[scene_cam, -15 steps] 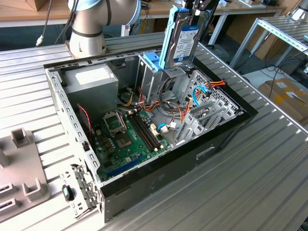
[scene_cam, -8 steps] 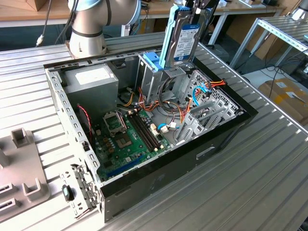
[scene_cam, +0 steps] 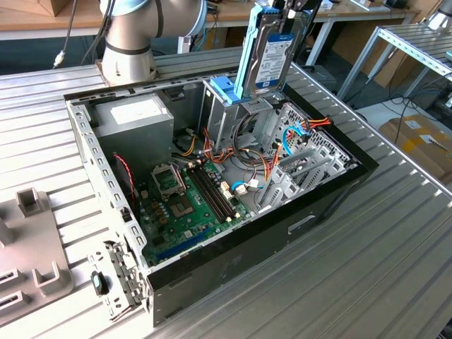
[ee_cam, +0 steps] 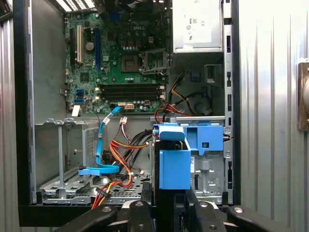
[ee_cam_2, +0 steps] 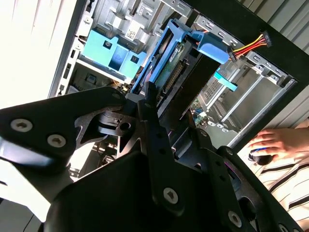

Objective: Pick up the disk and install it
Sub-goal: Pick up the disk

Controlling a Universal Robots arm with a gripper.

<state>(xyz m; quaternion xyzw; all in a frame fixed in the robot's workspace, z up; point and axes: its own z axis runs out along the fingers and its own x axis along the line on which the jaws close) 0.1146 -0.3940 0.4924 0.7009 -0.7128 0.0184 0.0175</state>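
The disk (scene_cam: 272, 53), a metal drive with a white-and-blue label in a light-blue rail frame, hangs upright at the back of the open computer case (scene_cam: 311, 212). My gripper (scene_cam: 286, 8) is shut on its upper end. Its lower end sits just over the metal drive cage (scene_cam: 229, 116), next to the small blue bracket (scene_cam: 221, 88). In the second wrist view the disk (ee_cam_2: 166, 63) runs away from my dark fingers (ee_cam_2: 149, 96) toward the cage. In the first wrist view I see the disk (ee_cam: 174, 162) edge-on, beside the bracket (ee_cam: 205, 137).
The case holds a green motherboard (scene_cam: 187, 198), a grey power supply box (scene_cam: 134, 120) and orange and blue cables (scene_cam: 300, 131). The arm's base (scene_cam: 131, 42) stands behind the case. A grey fixture (scene_cam: 32, 240) lies at the exterior view's left. A person's hand (ee_cam_2: 273, 142) rests beside the case.
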